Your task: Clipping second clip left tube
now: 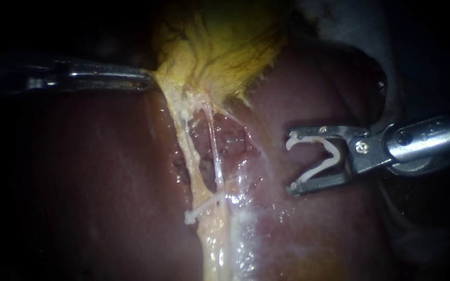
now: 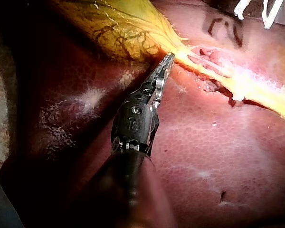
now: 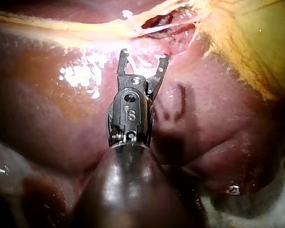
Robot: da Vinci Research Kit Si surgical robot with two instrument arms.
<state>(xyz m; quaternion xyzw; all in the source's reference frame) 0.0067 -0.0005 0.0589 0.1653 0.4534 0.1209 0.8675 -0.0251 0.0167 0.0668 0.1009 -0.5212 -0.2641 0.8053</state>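
Jaws spread on right instrument (image 1: 291,164), gripping an open white clip (image 1: 323,156) from both sides, apart from the left tube (image 1: 186,143) bearing a fastened clip (image 1: 203,207). Left wrist view: left instrument (image 2: 169,57) jaws clamped on gallbladder (image 2: 114,23) edge. Right wrist view: parted jaws over liver (image 3: 47,118).

The gallbladder (image 1: 230,47) at twelve o'clock is showing yellow-green with dark branching lines. The liver (image 1: 95,171) is glowing reddish-brown, and a clip (image 1: 334,155) at three o'clock is gleaming white.

Right tool (image 3: 143,61) hangs over the liver (image 3: 52,123), near pale tubes (image 3: 154,28).
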